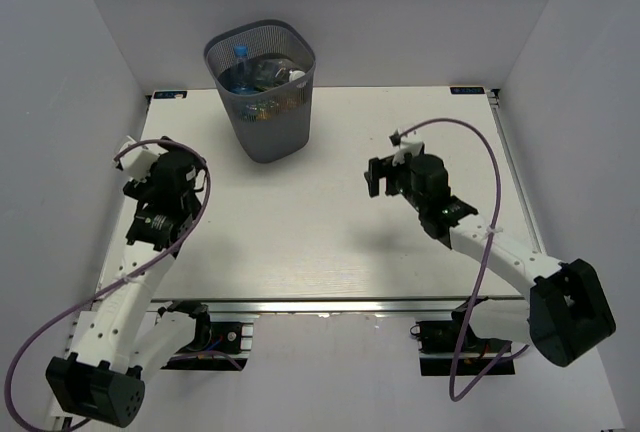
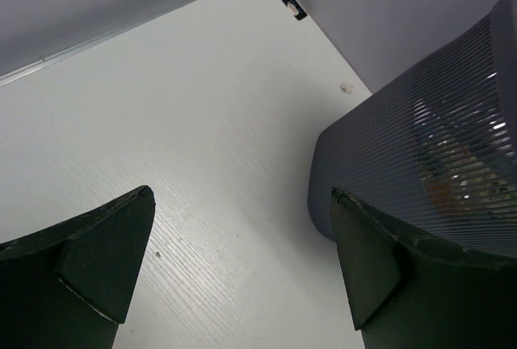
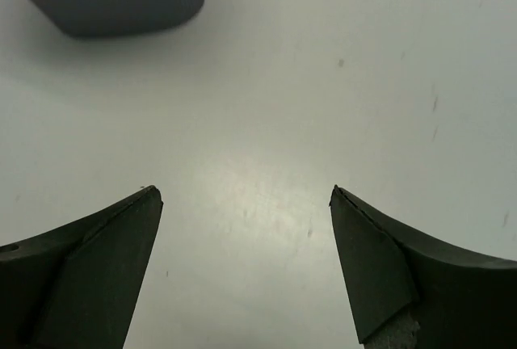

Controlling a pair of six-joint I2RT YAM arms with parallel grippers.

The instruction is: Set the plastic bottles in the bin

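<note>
Your left gripper [image 2: 242, 195] hangs over the left side of the table [image 1: 300, 242], toward the far left corner. Its fingers are spread wide, with only white tabletop between them. To its right stands the bin [image 1: 268, 130], upright near the far edge and a little left of the middle. From overhead the bin is near that gripper but apart from it, and in the left wrist view its mesh wall rises behind the right-hand finger. The plastic bottles [image 1: 262, 76] lie heaped inside the bin. You can make out a blue cap [image 1: 240, 51] and a white cap [image 1: 297, 76] near the rim, and orange shows through the mesh lower down. Farther right, your right gripper [image 3: 245, 193] hangs over the right half of the table. Its fingers also stand parted and hold nothing, and the bin's base is well apart from it.
</note>
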